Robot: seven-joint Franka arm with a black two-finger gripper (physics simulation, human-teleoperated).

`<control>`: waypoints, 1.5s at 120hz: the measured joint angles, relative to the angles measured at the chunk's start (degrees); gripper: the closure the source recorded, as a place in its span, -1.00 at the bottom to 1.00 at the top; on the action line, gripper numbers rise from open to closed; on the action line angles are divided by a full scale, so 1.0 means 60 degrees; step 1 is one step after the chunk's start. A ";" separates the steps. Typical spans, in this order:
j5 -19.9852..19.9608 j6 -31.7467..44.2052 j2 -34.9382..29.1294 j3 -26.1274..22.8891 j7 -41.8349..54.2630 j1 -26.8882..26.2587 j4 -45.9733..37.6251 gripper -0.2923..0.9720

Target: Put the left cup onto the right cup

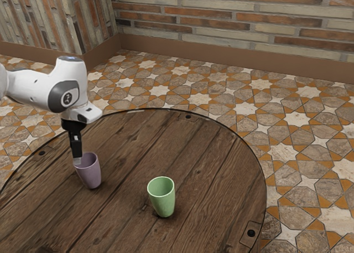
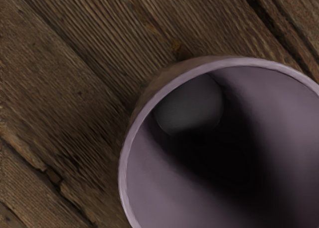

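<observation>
Gripper (image 1: 77, 158) at rim of lilac cup (image 1: 89, 173), on exterior view's left side; open or clamped, cannot tell. Cup upright on wooden table (image 1: 188, 148), well apart from green cup (image 1: 161, 196). Likely needs: firm rim grip, 1 straight vertical lift, no tilt.

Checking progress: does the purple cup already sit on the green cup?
No, the purple cup stands on the wooden table, apart from the green cup.
</observation>
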 joint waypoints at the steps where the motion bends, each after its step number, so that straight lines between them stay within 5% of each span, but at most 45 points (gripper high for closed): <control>1: 0.0012 0.0006 0.0014 0.0000 0.0000 -0.0005 0.0019 -0.54; 59: 0.0245 0.0215 0.0459 -0.0013 -0.0097 -0.0407 0.0326 -0.53; 109: 0.0301 0.0421 0.0602 -0.0013 -0.0256 -0.0367 0.0294 0.50; 180: 0.0179 0.0451 0.0151 -0.0014 -0.0445 -0.0449 0.0280 0.70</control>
